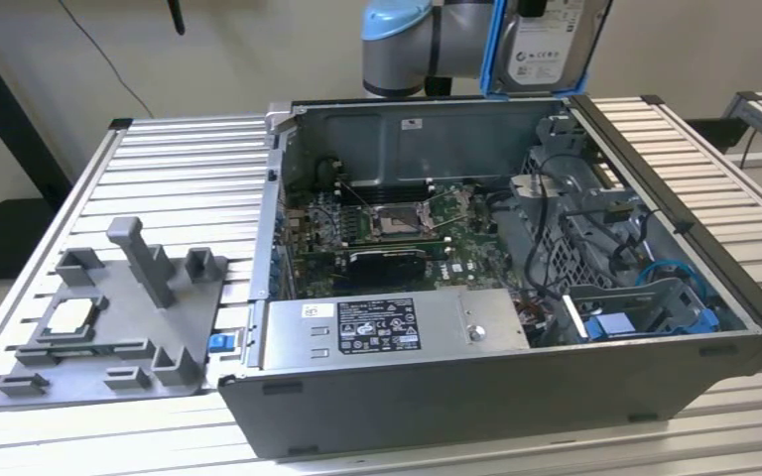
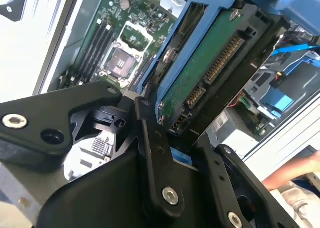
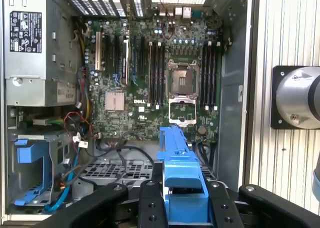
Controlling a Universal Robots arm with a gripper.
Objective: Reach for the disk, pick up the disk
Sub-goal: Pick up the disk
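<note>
Your gripper (image 2: pixel 172 138) had its black fingers (image 2: pixel 150 153) clamped on the one disk (image 1: pixel 550 45), blue frame and all, holding it upright in the air above the back wall of the single open computer case (image 1: pixel 487 397). One power-supply box (image 1: pixel 395 327) sat inside; one grey fixture (image 1: pixel 116 317) lay on the slatted table (image 1: pixel 183 169).

A table (image 1: pixel 183 169) of ribbed aluminium slats carried the work. Directly on it sat an open grey computer case (image 1: pixel 487 387), lying on its side, and, just beside the case toward the exterior view's left, a flat grey fixture plate (image 1: pixel 116 327) with upright posts.
</note>
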